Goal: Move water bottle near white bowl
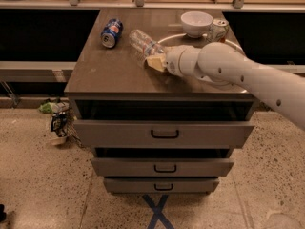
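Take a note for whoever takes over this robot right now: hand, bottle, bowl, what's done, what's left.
Hand: at the near end of the clear crinkled plastic water bottle; grasp unconfirmed.
Bottle: lying on its side mid-table, apart from the small round white bowl at the back right.
Done: hand is at the bottle.
Left: secure the bottle, set it beside the bowl, minding the silver-green soda can right of the bowl.

water bottle (143, 43): clear, lying on side, mid-worktop (107, 73) | white bowl (196, 23): upright, rear right, apart from bottle | gripper (156, 62): at bottle's near end
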Controlling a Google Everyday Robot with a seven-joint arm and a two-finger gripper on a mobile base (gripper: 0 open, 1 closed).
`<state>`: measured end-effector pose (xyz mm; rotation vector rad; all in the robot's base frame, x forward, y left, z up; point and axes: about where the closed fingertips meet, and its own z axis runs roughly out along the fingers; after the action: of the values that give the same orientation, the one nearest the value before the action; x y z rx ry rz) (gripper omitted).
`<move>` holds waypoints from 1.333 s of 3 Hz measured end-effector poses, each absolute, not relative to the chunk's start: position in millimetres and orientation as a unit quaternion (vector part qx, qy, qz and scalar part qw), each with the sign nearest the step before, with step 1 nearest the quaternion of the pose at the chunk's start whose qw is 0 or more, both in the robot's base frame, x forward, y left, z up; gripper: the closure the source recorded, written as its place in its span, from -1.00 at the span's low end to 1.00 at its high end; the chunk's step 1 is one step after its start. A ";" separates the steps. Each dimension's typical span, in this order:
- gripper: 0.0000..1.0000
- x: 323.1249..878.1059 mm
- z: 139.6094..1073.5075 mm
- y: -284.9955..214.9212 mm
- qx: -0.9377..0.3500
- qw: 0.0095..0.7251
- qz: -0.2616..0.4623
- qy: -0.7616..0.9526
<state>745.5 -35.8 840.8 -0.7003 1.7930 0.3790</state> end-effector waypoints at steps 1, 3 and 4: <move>0.76 743.6 848.6 -33.3 -0.267 0.559 0.132 0.774; 1.00 729.5 843.8 -38.1 -0.193 0.561 0.086 0.800; 1.00 736.3 833.5 -78.1 -0.161 0.556 0.050 0.814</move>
<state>736.3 -78.1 833.5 -0.3798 1.9229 0.1170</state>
